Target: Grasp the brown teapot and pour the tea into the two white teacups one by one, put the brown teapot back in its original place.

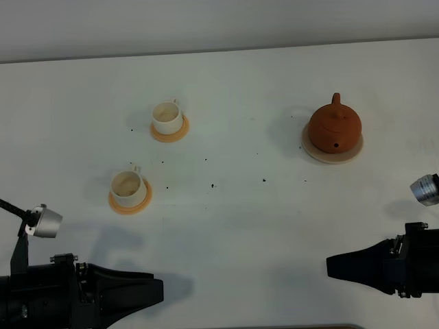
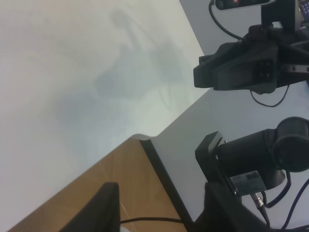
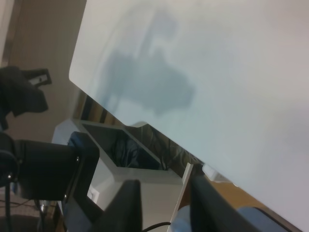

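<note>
The table [image 1: 226,233] is a plain matt white top, evenly lit, running back to a pale grey wall [image 1: 206,24] behind its far edge; a scatter of small dark specks [image 1: 212,185] lies across its middle, between the cups and the pot.

The brown teapot [image 1: 334,125] sits, lid on, upon the beige disc [image 1: 330,160] in the far right part of the table, well in from the right edge; its loop handle is turned to the far edge, and only a crescent of the disc shows on the pot's near side.

In the left half stand the two white teacups, each on its own orange saucer: the far cup [image 1: 167,118] on the far saucer [image 1: 169,136]; the near cup [image 1: 128,185] on the near saucer [image 1: 130,206], closer to the left edge. Their insides look cream; whether they hold anything cannot be told.

The left gripper [image 1: 158,289] hangs by the near edge toward the near left corner; the right gripper [image 1: 330,266] hangs toward the near right corner; both are well apart from every vessel. The right wrist view shows its fingers [image 3: 126,205] spread with nothing between them, and the left wrist view shows the same; both are released.

Soft grey shadows [image 3: 149,87] of the arms fall on the white top; past a rounded table corner the left wrist view shows wood-toned floor [image 2: 96,186].
</note>
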